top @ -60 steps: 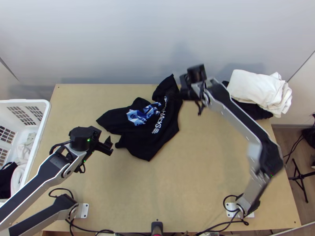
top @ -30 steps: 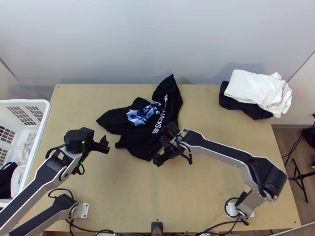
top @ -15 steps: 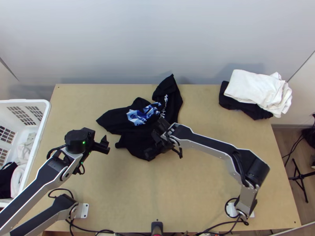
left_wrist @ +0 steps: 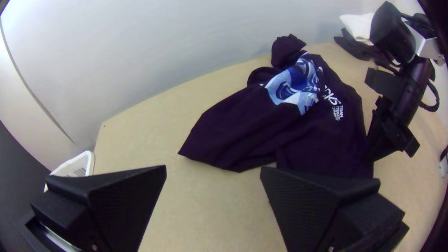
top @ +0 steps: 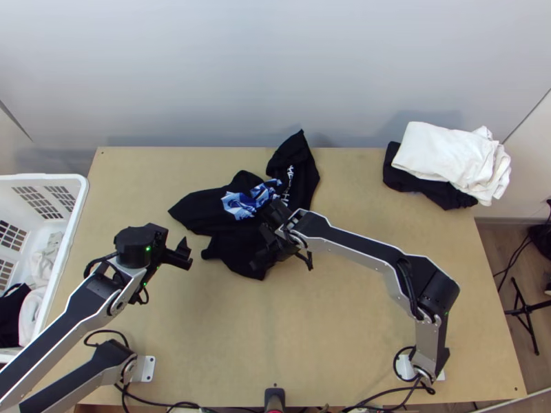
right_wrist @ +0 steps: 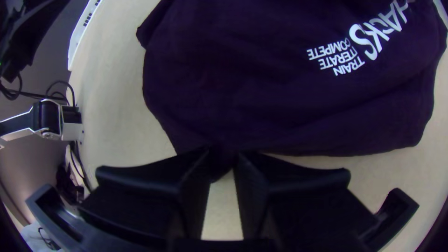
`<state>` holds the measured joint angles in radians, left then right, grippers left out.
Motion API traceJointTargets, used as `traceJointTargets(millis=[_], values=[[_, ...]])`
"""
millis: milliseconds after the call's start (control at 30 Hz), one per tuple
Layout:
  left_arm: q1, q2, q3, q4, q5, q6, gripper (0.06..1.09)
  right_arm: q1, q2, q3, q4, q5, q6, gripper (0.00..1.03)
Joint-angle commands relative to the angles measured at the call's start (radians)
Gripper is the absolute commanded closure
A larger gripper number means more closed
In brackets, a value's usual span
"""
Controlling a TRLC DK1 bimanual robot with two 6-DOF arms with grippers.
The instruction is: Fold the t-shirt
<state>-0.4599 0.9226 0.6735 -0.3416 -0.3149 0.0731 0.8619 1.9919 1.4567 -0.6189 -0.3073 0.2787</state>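
Observation:
The black t-shirt (top: 206, 210), with a blue and white print, lies rumpled and unevenly spread at the table's middle. At its near corner is my right gripper (top: 260, 264). In the right wrist view the t-shirt (right_wrist: 261, 102) runs down to a corner pinched between the nearly touching fingertips of the right gripper (right_wrist: 223, 163). My left gripper (top: 184, 255) is above the table, just left of the shirt and apart from it. In the left wrist view the left gripper (left_wrist: 213, 171) has its fingers wide apart, with the t-shirt (left_wrist: 242, 126) beyond them.
White folded cloth (top: 441, 155) rests on black cloth (top: 451, 197) at the table's back right corner. A white basket (top: 77, 206) with some clothes stands along the left edge. Bare wood (top: 275, 330) lies in front of the shirt.
My right arm has come from the shirt's far end to its near corner, then shifted slightly left and farther back. The left gripper has moved slightly left; the shirt lies almost as before.

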Motion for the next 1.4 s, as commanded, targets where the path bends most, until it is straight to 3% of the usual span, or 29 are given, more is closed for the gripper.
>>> traceJointTargets(millis=[0, 233, 567, 800, 1233, 1367], values=[[0.017, 0.002, -0.002, 0.003, 0.000, 0.019, 0.10, 0.000, -0.039, -0.013, -0.002, 0.016, -0.053, 0.99], [0.015, 0.005, 0.009, 0.003, 0.000, 0.037, 0.10, -0.017, -0.240, -0.015, -0.050, 0.027, -0.082, 0.99], [-0.040, 0.088, 0.075, 0.024, 0.000, 0.040, 0.10, -0.149, -0.361, 0.241, -0.282, 0.037, -0.180, 0.99], [-0.065, 0.134, 0.140, 0.026, 0.000, 0.044, 0.10, -0.259, -0.426, 0.307, -0.324, 0.076, -0.262, 0.99], [-0.134, 0.185, 0.187, 0.027, 0.002, 0.047, 0.11, -0.557, -0.453, 0.579, -0.344, 0.074, -0.259, 0.99], [-0.146, 0.205, 0.202, 0.026, 0.002, 0.045, 0.11, -0.592, -0.458, 0.625, -0.354, 0.076, -0.283, 0.99]])
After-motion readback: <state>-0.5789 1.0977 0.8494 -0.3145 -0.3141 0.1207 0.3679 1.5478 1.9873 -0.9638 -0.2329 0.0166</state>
